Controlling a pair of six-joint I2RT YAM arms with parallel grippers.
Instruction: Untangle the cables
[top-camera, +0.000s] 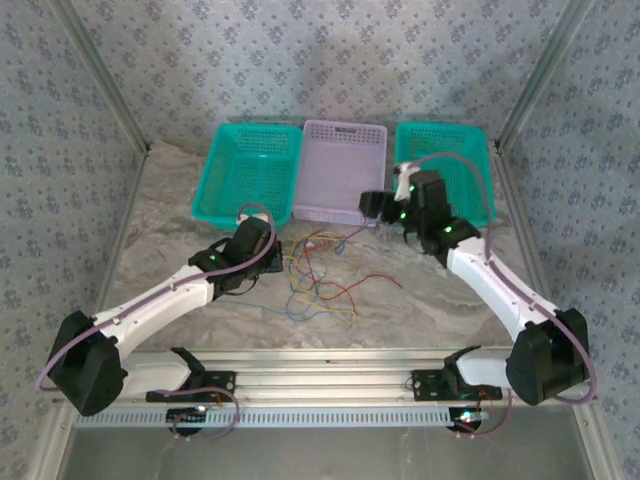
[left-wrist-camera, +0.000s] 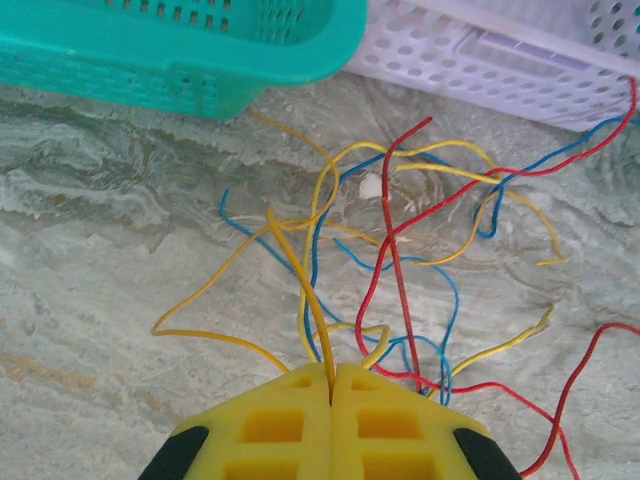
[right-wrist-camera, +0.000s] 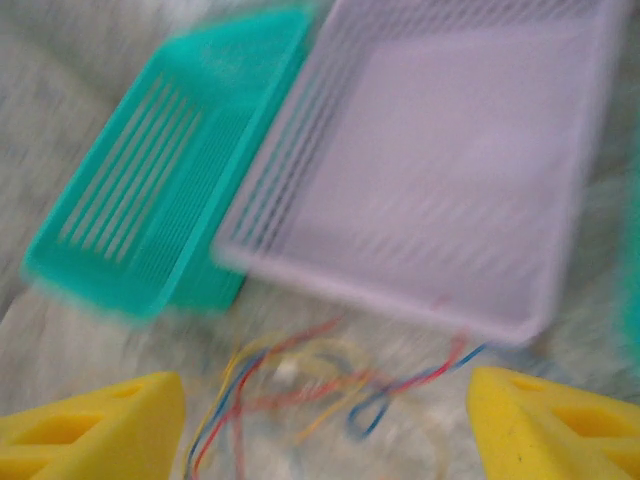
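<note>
The cables (top-camera: 320, 275) lie as a loose tangle of yellow, red and blue wires on the marbled table, just in front of the baskets. My left gripper (top-camera: 270, 262) sits at the tangle's left edge. In the left wrist view its yellow jaws (left-wrist-camera: 332, 372) are pressed together on one yellow cable (left-wrist-camera: 300, 270), which rises from between them into the knot (left-wrist-camera: 400, 250). My right gripper (top-camera: 372, 206) hovers over the near edge of the purple basket. Its jaws (right-wrist-camera: 325, 400) stand wide open with nothing between them, above the blurred cables (right-wrist-camera: 300, 385).
Three baskets stand in a row at the back: a teal one (top-camera: 250, 170) on the left, a purple one (top-camera: 340, 165) in the middle and a teal one (top-camera: 450, 160) on the right. One red cable end rests against the purple basket's wall (left-wrist-camera: 520, 70).
</note>
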